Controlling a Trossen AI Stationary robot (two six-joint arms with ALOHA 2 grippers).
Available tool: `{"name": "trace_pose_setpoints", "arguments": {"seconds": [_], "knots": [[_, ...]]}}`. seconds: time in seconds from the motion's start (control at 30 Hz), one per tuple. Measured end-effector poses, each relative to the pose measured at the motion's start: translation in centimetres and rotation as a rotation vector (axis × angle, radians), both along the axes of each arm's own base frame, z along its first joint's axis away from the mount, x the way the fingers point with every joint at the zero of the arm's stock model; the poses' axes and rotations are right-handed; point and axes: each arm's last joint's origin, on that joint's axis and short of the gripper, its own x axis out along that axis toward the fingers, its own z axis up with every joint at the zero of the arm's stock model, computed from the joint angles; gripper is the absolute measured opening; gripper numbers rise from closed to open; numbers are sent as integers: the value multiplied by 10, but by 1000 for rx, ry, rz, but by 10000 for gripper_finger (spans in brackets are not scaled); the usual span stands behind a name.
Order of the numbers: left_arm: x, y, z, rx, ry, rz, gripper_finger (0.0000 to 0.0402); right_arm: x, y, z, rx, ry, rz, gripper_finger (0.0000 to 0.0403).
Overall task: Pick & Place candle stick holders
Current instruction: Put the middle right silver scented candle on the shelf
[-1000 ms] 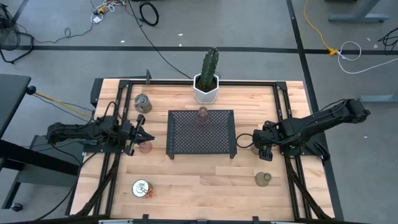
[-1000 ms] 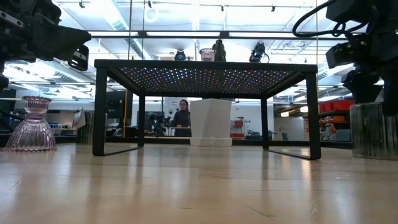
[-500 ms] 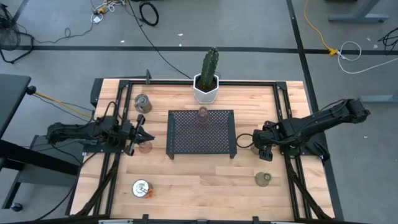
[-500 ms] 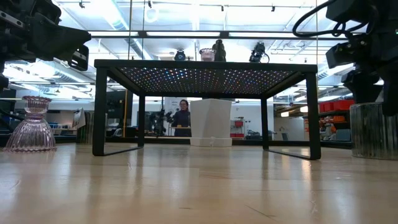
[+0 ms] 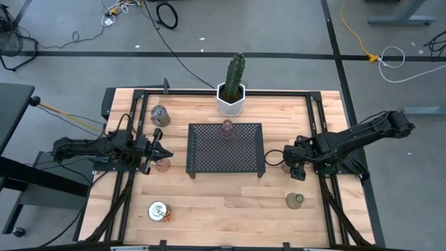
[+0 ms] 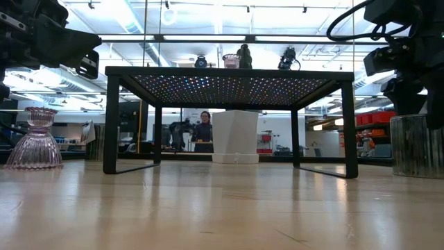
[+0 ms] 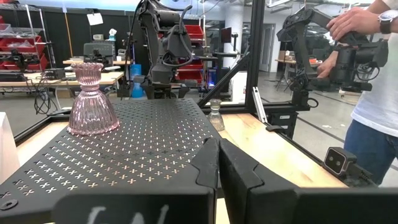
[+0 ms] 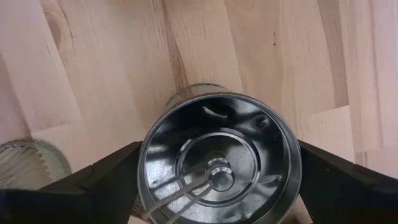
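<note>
Six candle stick holders are in sight, and one decides the coming move: the silver holder just off the right-hand edge of the black mesh tray, on the side away from the left arm. The right gripper hangs directly over it. In the right wrist view the holder's open mouth faces straight up at the camera, so its long axis stands upright and runs along the gripper's own line of approach. The holder sits centred under the gripper, with a dark part of the gripper on either side of its rim. Whether the gripper is clenched on the holder or only spread around it, I cannot tell. In the low view the holder's base rests on the wood, level with the tray's feet.

My judgement is that the right arm owns this pick, being right on top of the holder. A straight lift along that upright axis would clear it before any travel toward the tray.

At the tray's opposite edge, the left gripper waits clenched on nothing, its tips pressed together and pointing at the tray. A pinkish cup stands just beside it, off to one side of its line and not between its tips. Another pinkish cup already stands on the tray.
</note>
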Motion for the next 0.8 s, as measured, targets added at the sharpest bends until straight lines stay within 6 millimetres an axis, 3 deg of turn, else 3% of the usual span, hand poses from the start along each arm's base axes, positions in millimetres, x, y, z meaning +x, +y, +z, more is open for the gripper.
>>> {"name": "trace_pose_setpoints", "arguments": {"seconds": [0.37, 0.8], "knots": [[0, 0, 0, 0, 0, 0, 18, 1, 0, 1, 0, 0, 0, 363], [0, 0, 0, 0, 0, 0, 18, 7, 2, 43, 48, -32, -1, 363]]}}
